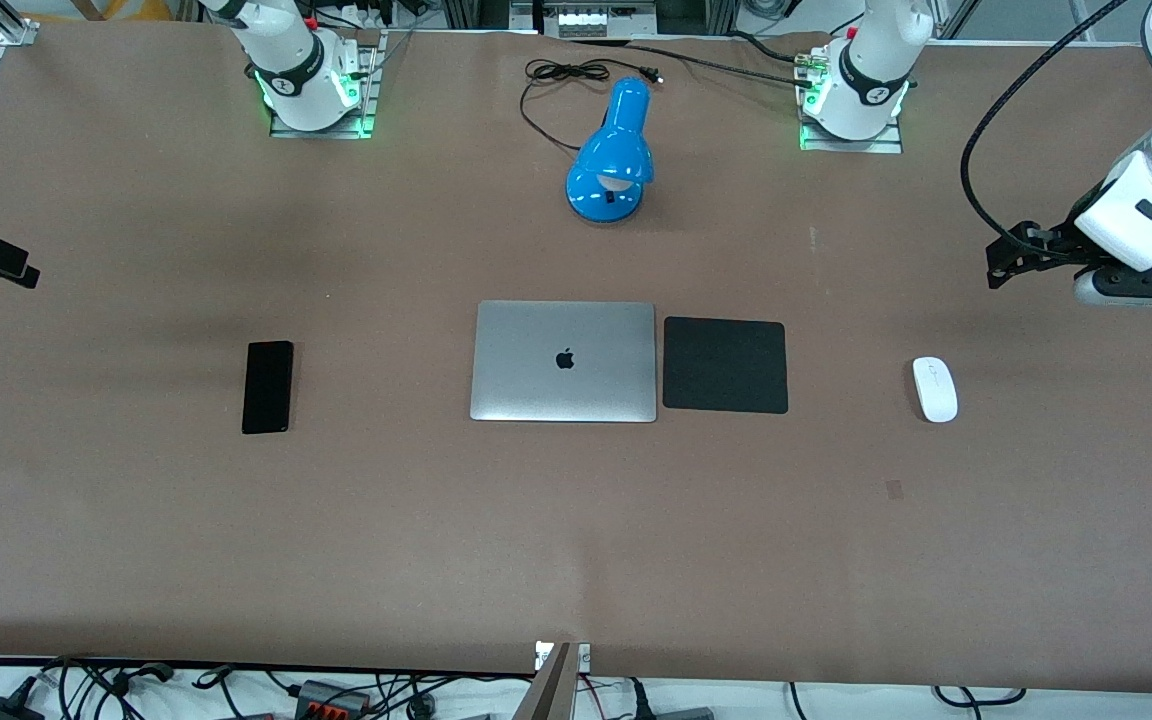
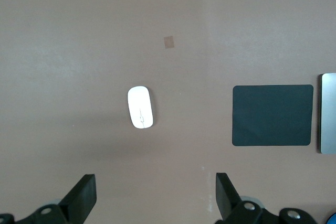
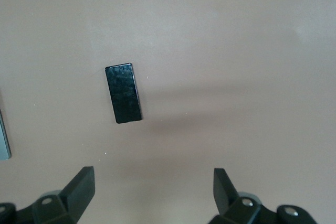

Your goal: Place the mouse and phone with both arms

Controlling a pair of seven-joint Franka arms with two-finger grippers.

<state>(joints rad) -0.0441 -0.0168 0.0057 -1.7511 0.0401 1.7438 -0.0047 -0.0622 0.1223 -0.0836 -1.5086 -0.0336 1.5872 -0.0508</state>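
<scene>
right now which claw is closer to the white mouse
Left. The left claw hangs open above the table near the mouse, at the left arm's end. The right claw is open over the right arm's end, near the phone, with the laptop between the two claws.

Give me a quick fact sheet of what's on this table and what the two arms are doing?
mouse: on bare table, toward the left arm's end
phone: flat on table, toward the right arm's end
laptop: closed, mid-table
mouse pad: beside laptop, empty
lamp: blue, farther from the front camera than the laptop
left tool: open, raised, above the table near the mouse
right tool: open, raised, above the table near the phone
</scene>
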